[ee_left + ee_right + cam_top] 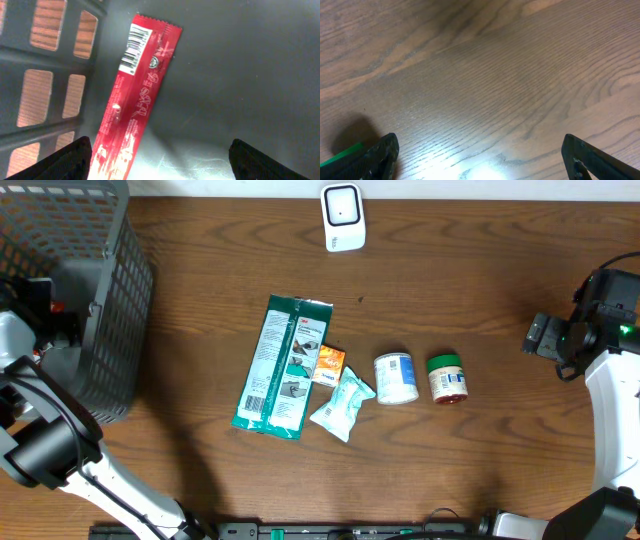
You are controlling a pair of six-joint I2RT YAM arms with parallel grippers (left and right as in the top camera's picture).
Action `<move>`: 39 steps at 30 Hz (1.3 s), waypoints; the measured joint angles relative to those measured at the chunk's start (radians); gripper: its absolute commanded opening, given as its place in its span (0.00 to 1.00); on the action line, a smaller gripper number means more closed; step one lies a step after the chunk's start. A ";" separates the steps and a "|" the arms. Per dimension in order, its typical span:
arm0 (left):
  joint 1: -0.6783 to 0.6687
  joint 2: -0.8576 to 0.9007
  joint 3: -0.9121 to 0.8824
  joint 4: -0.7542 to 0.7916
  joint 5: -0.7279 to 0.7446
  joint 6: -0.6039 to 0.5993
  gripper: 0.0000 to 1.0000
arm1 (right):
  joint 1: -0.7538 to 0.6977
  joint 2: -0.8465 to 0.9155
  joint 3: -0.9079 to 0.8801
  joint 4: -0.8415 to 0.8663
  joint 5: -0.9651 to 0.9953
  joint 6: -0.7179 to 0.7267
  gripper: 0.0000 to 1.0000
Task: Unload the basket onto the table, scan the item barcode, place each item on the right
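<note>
Stock at this moment: 1 red packet [135, 95] is lying flat on the floor of the basket [110, 330] at the left, its barcode [134, 50] facing up. The left gripper [162, 159] is hovering over it with fingers spread wide and holding nothing. 5 items are waiting in a row mid-table [480, 280]: green pack [283, 365], orange packet [329, 364], pouch [343, 405], white jar [396, 377], green-lidded jar [447, 377]. The scanner [342, 218] is standing at the far edge, well apart from all of them. The right gripper [480, 155] is hanging wide and empty over bare wood at the right. Judging by position, the red packet is looking still to be picked up from the basket, while the 5 are looking unscanned, so most of the job is remaining.
</note>
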 measured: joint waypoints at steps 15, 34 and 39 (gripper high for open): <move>0.041 0.071 0.034 0.007 0.179 0.002 0.42 | 0.000 0.000 0.000 0.000 0.000 0.000 0.99; -0.021 -0.262 -0.009 0.085 0.205 -0.406 0.07 | 0.000 0.000 0.000 0.000 0.000 0.000 0.99; -0.035 -0.572 -0.005 0.079 0.211 -0.589 0.08 | 0.000 0.000 0.000 0.000 0.000 0.000 0.99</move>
